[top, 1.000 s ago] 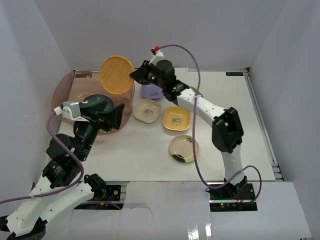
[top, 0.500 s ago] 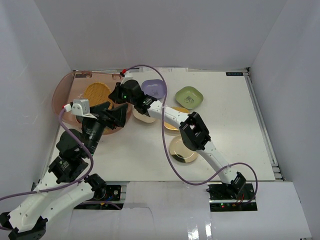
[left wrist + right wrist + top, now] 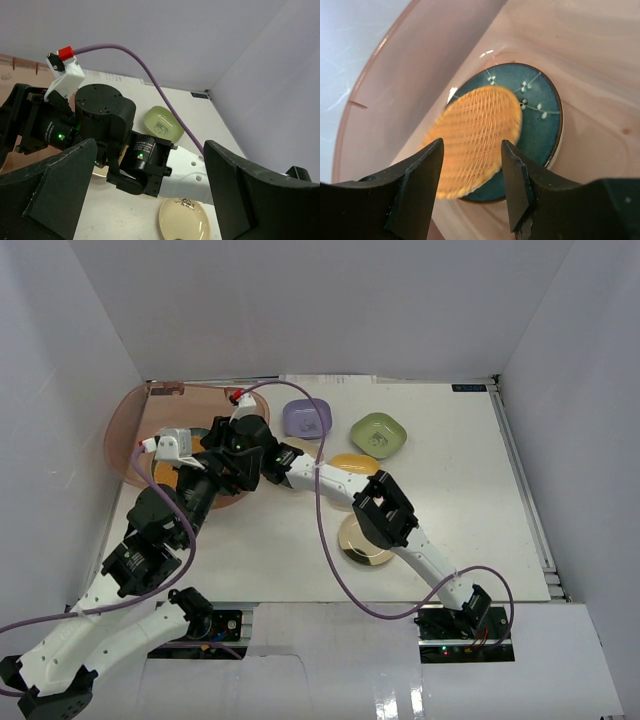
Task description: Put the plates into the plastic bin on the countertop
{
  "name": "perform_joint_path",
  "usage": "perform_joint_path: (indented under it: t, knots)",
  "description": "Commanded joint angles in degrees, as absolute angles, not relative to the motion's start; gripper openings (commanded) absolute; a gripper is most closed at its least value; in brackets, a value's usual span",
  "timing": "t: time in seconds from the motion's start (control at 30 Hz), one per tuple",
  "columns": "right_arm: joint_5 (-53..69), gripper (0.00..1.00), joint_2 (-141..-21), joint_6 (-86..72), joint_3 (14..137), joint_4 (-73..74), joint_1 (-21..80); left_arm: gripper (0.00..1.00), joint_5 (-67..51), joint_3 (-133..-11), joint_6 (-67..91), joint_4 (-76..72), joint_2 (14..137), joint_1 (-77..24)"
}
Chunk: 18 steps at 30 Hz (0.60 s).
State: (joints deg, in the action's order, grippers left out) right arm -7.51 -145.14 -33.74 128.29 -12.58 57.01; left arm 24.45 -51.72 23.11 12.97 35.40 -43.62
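In the right wrist view the orange woven plate is blurred, free of my fingers, lying tilted over the dark teal plate inside the plastic bin. My right gripper hangs open just above it, holding nothing. From above, the right gripper is over the bin. The left gripper is close beside it, open and empty, and a sliver of the orange plate shows. On the countertop lie purple, green, yellow and gold plates. A cream plate shows under the right arm.
The right arm stretches across the table over the yellow and gold plates. The left gripper frames the right wrist closely, with the green plate behind. White walls close in the back and both sides.
The right arm swung the orange plate from above the bin's rim down into the bin, then opened and released it onto the teal plate. The left arm sank slightly.
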Motion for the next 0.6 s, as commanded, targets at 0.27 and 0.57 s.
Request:
perform_joint_path:
  t: [0.27,0.57]
  knots:
    - [-12.66,0.48,-117.71,-27.69,102.02,-21.17,54.06,0.98,21.63,-55.64,31.01,22.49,38.06,-43.33]
    - [-9.68,0.08,-87.04,-27.15,62.96,-23.91,41.87,0.8,4.95,-51.86,36.83,22.51,51.1,-43.33]
